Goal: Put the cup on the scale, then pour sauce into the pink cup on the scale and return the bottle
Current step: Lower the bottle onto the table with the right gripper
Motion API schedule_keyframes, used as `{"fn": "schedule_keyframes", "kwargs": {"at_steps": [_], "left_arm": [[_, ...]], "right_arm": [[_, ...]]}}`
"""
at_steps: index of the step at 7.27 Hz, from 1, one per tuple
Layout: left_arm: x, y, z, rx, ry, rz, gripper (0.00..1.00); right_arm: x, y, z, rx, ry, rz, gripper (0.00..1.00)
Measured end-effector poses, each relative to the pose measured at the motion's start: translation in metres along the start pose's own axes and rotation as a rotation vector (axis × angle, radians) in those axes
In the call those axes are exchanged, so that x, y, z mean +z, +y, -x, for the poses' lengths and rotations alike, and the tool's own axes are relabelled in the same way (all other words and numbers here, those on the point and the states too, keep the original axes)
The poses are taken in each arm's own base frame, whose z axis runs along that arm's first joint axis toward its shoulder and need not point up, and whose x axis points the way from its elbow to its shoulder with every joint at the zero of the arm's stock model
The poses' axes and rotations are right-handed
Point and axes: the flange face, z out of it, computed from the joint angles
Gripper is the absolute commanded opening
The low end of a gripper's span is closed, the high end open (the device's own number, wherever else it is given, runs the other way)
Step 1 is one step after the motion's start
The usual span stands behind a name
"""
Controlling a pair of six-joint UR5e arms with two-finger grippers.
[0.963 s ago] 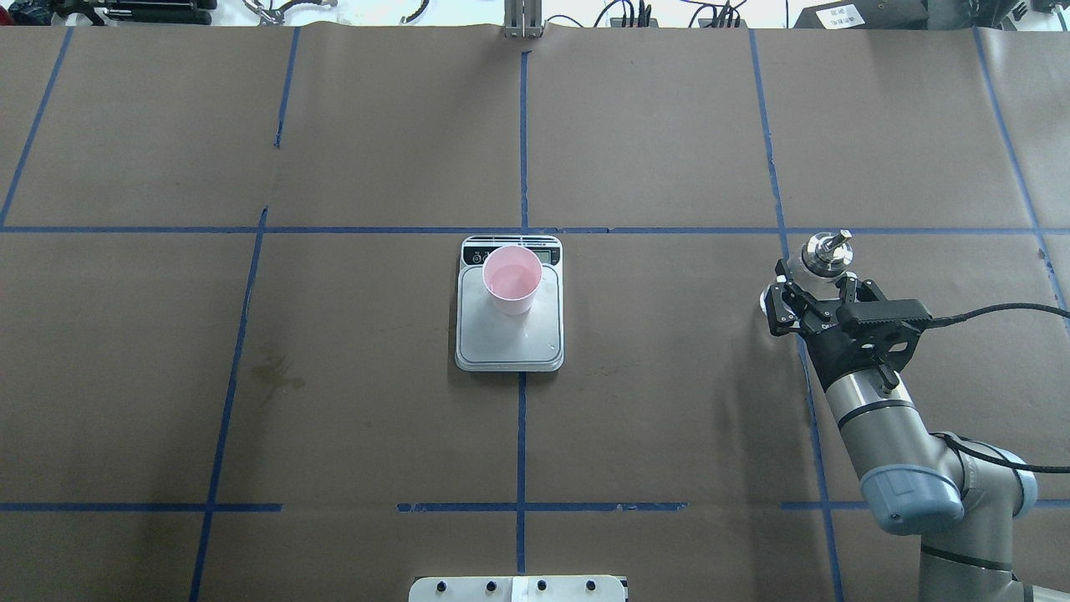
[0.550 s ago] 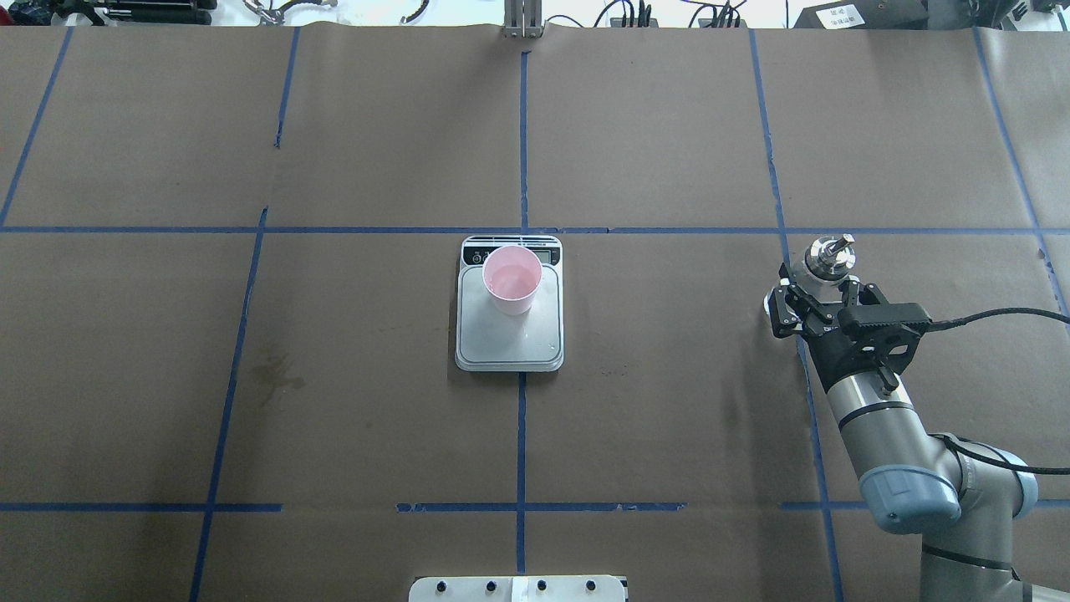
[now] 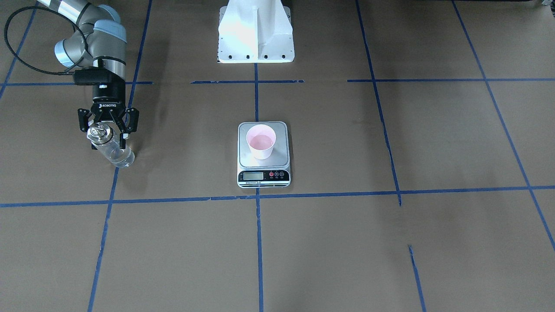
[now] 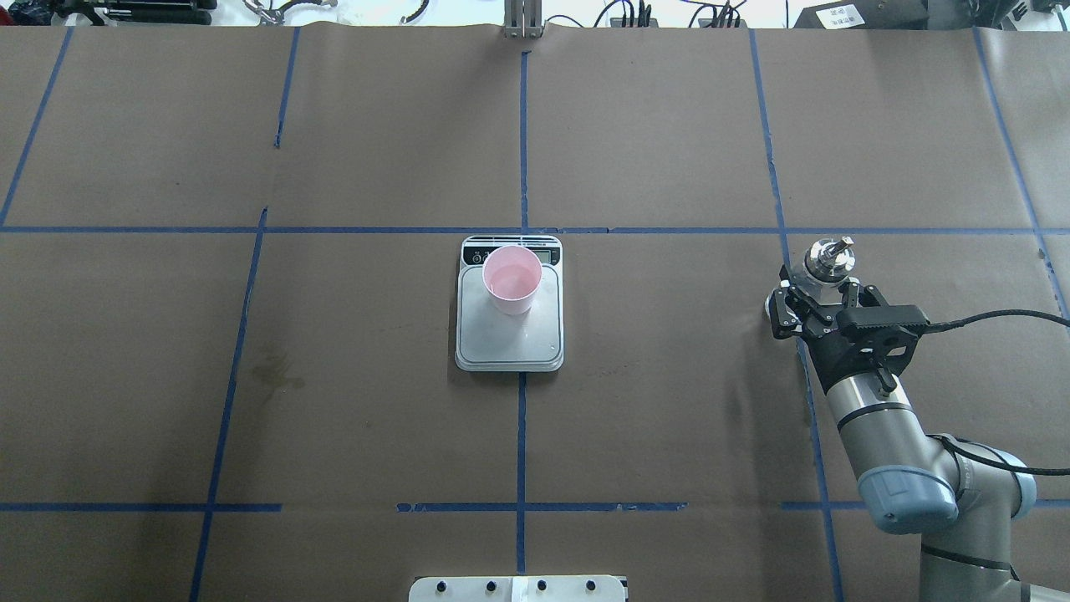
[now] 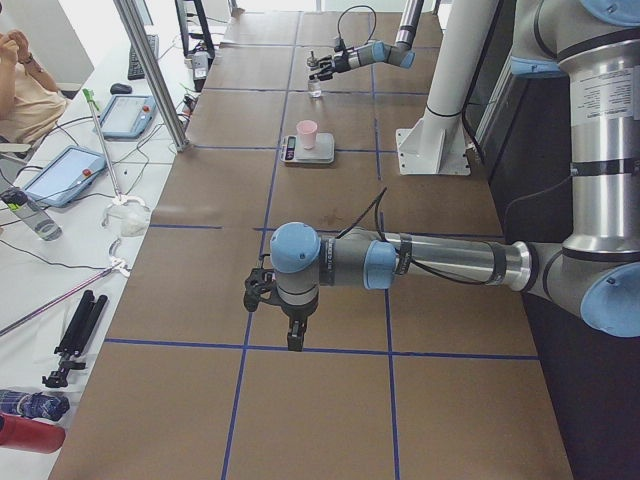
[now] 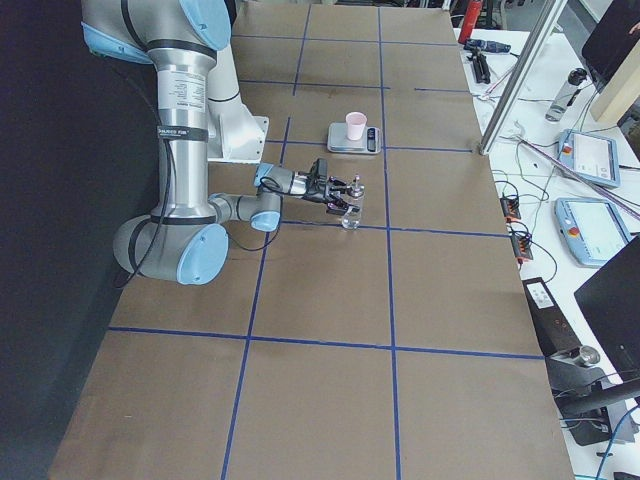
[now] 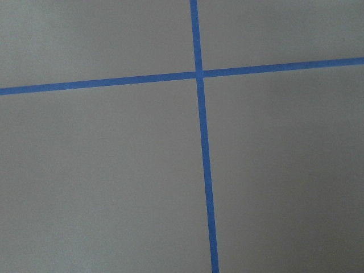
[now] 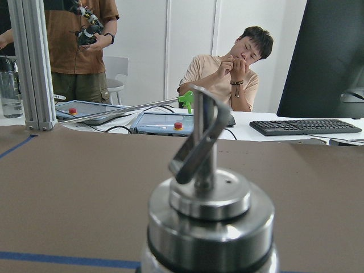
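Note:
The pink cup (image 4: pixel 512 280) stands upright on the silver scale (image 4: pixel 510 339) at the middle of the table, toward the display end; the front-facing view shows the cup (image 3: pixel 260 141) on the scale (image 3: pixel 277 158) too. At the robot's right the clear glass bottle (image 4: pixel 826 257) with its metal pourer stands on the table, clear sauce inside the bottle (image 3: pixel 113 151). My right gripper (image 4: pixel 812 298) is closed, its fingers holding the bottle. The right wrist view has the pourer cap (image 8: pixel 207 193) close up. My left gripper (image 5: pixel 268 298) hangs over bare table; I cannot tell its state.
Blue tape lines (image 4: pixel 522 142) grid the brown table cover. The robot's white base (image 3: pixel 256 39) sits at the near edge. Two people (image 8: pixel 233 71) and desks with tablets (image 5: pixel 62 172) lie beyond the far edge, with an aluminium post (image 8: pixel 31 62) at the left.
My right gripper has hardly moved, and the bottle stays standing in place. Cup and scale have not moved.

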Motion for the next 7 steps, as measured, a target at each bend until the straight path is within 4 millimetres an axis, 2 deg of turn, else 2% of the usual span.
{"fn": "schedule_keyframes", "kwargs": {"at_steps": [1, 2, 4, 7], "left_arm": [[0.000, 0.000, 0.000, -0.001, 0.000, 0.000, 1.00], [0.000, 0.000, 0.000, -0.001, 0.000, 0.000, 1.00], [0.001, 0.000, 0.001, -0.001, 0.000, 0.001, 1.00], [0.000, -0.001, 0.000, -0.001, 0.001, 0.001, 1.00]], "right_arm": [[0.000, 0.001, -0.001, -0.002, 0.002, 0.000, 0.89], [0.002, 0.004, -0.002, -0.007, 0.006, -0.004, 0.96], [0.006, 0.013, -0.009, -0.030, 0.027, -0.019, 0.99], [0.007, 0.013, -0.008, -0.032, 0.038, -0.044, 0.99]]}}
